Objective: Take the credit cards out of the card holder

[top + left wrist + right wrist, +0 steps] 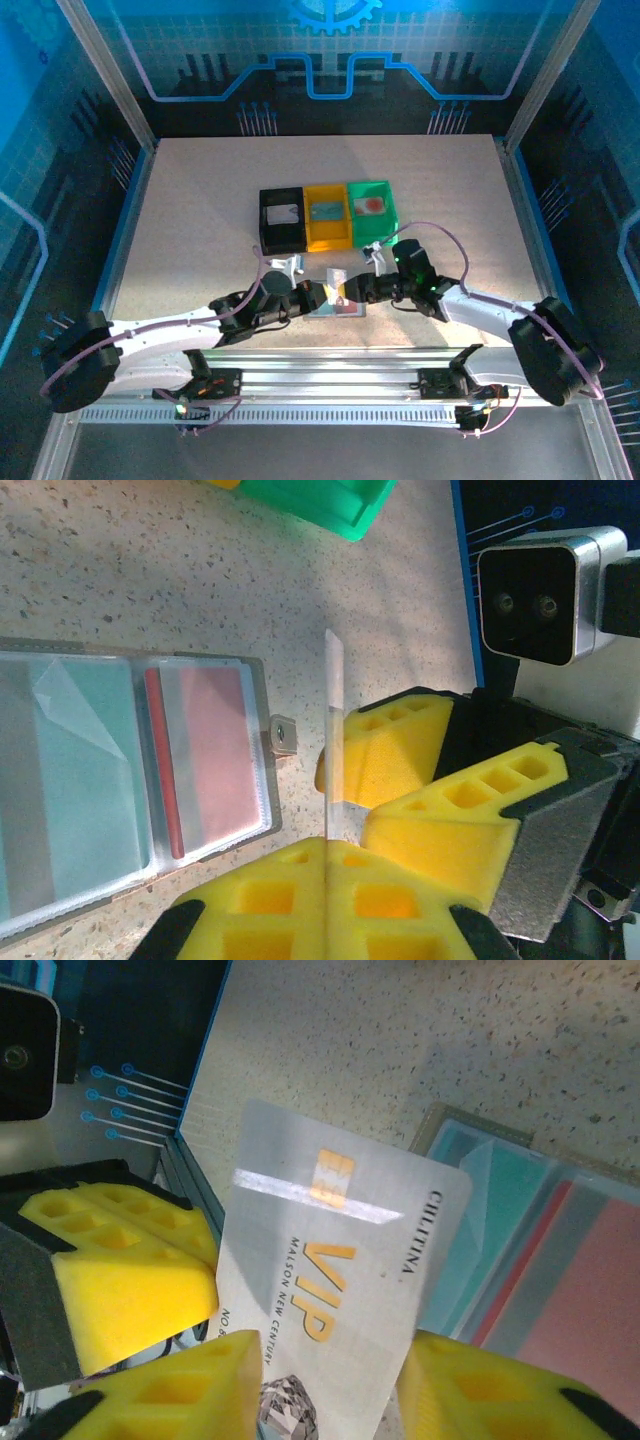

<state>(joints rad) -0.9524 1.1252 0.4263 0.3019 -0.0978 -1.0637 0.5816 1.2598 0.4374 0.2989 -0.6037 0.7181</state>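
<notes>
The grey card holder [336, 306] lies open on the table between the two arms, its clear pockets [130, 780] facing up and a reddish card [210, 750] inside one. My left gripper [326, 865] is shut on the lower end of a silver VIP credit card [334, 730], held upright just right of the holder's tab clasp [283, 735]. In the right wrist view the same card [340, 1260] stands face-on, with the right gripper [330, 1390] straddling its two long edges. Its yellow fingers [400, 745] meet the card, but I cannot tell whether they press on it.
Behind the holder stand a black bin [282, 235], a yellow bin [328, 232] and a green bin [372, 222], each with a card lying in it. The green bin's corner [320, 500] is close to the held card. A white camera mount sits on each arm's wrist.
</notes>
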